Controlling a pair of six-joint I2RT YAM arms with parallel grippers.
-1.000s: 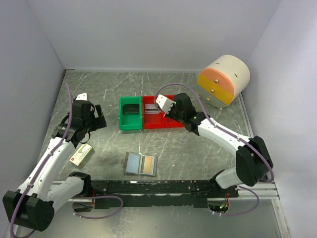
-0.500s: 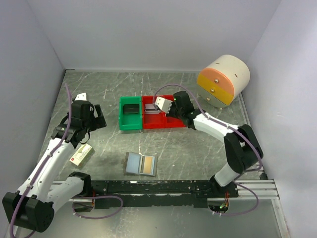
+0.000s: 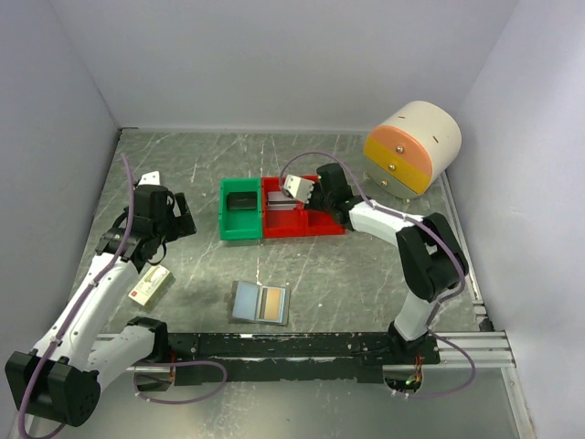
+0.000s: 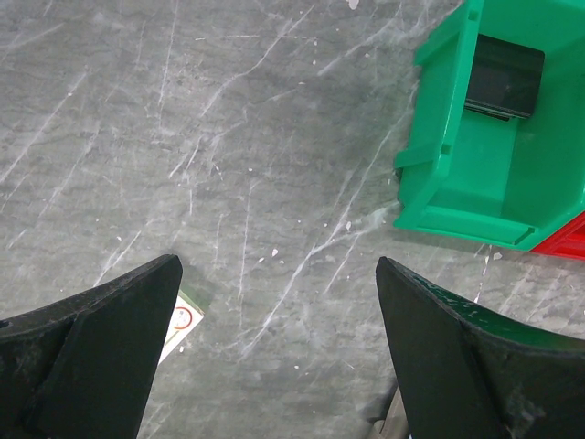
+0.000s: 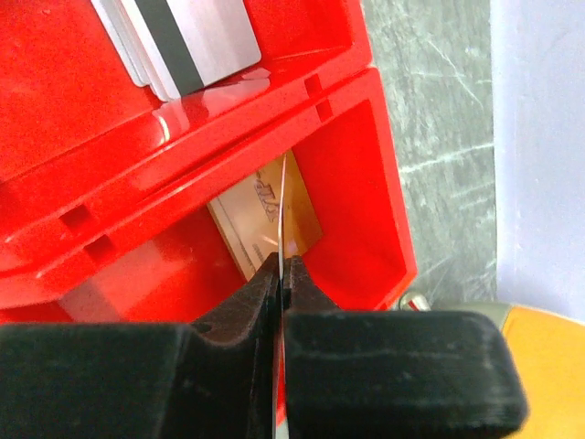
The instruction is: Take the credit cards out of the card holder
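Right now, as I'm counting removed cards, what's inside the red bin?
Far section: grey striped cards. Near section: one tan card lying, a thin card pinched edge-on in the right gripper, which hides the red bin floor beneath.

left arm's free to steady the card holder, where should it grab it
Likely the bare left panel of the card holder, pinched at its outer edge from the left: it lies open and flat, and an orange card fills the right panel.
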